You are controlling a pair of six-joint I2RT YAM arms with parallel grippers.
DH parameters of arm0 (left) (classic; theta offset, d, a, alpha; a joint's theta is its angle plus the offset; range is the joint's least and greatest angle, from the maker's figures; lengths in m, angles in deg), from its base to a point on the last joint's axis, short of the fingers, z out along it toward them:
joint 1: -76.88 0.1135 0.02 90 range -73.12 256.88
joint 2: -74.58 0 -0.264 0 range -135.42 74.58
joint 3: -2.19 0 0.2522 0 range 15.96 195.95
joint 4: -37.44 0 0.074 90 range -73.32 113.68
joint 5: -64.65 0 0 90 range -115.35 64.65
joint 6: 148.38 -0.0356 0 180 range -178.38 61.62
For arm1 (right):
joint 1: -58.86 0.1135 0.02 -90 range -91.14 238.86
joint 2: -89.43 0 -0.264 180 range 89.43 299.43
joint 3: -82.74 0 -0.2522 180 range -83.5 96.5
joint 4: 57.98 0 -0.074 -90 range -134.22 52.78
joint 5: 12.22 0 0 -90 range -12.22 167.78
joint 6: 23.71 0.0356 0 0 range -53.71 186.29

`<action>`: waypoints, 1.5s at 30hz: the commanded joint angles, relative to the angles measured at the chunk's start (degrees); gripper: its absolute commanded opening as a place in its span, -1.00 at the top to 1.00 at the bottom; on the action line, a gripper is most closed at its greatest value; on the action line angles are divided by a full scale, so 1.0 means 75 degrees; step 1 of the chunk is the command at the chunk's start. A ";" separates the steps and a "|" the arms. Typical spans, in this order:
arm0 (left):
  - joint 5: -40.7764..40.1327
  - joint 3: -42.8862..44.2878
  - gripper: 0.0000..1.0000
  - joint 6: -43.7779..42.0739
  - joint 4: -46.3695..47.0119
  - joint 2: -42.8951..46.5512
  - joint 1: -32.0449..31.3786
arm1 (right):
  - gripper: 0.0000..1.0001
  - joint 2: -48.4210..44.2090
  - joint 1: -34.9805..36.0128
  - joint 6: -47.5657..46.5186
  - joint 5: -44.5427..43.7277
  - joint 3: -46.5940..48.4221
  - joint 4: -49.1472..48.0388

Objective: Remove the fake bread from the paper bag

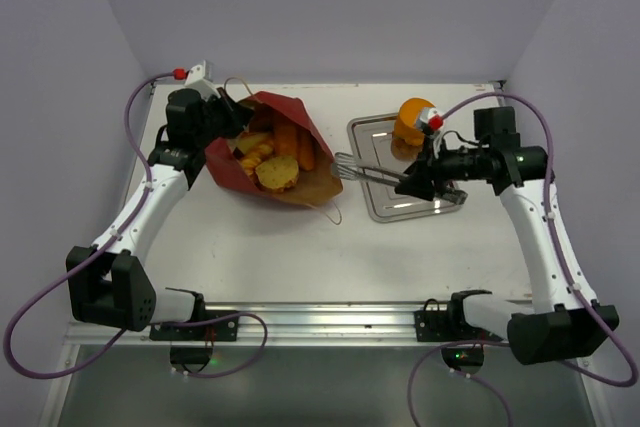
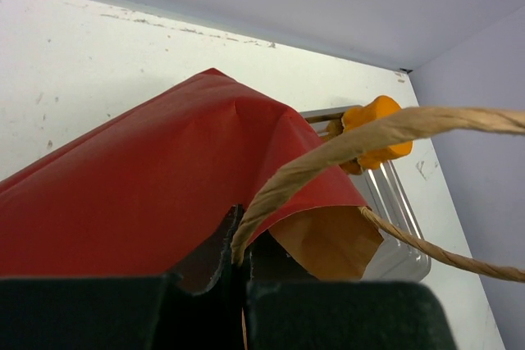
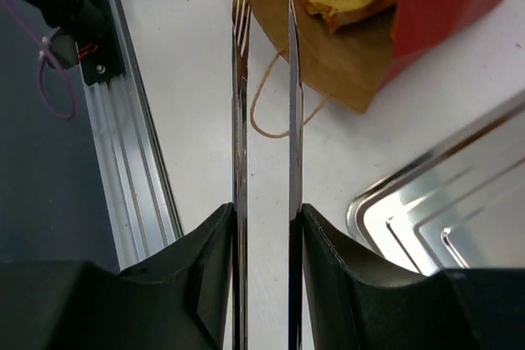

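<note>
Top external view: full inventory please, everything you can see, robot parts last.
paper bag: one, red with brown inside, left of centre, mouth open toward the tray
fake bread: several, orange to golden, inside the bag, exact count unclear
bun: one, orange, far end of the tray
tray: one, shiny steel, right of centre
tongs: one pair, steel, across the tray's left edge, tips toward the bag mouth
table: one, white
left gripper: one, black, shut on the bag's far rim
right gripper: one, black, over the tray, part open around the tongs

Left gripper [image 1: 228,119], upper left, jaws pinched fully together; right gripper [image 1: 412,184], centre right, points left, jaws part open.
</note>
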 commanded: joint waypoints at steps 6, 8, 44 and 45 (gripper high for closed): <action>0.0708 0.0392 1.00 -0.0309 0.0299 0.0088 0.0045 | 0.21 0.0429 0.3138 -0.0771 -0.3360 0.0719 -0.1165; 0.0766 0.0380 1.00 -0.0321 0.0299 0.0088 0.0045 | 0.20 0.0710 0.3491 -0.1109 -0.4271 0.0871 -0.1387; 0.1329 0.0274 1.00 -0.0438 0.0123 0.0018 0.0045 | 0.04 0.2715 0.6891 -0.5365 -0.9831 -0.0405 -0.4236; 0.1341 0.0274 1.00 -0.0427 0.0123 0.0018 0.0045 | 0.04 0.2738 0.6938 -0.5424 -0.9948 -0.0429 -0.4271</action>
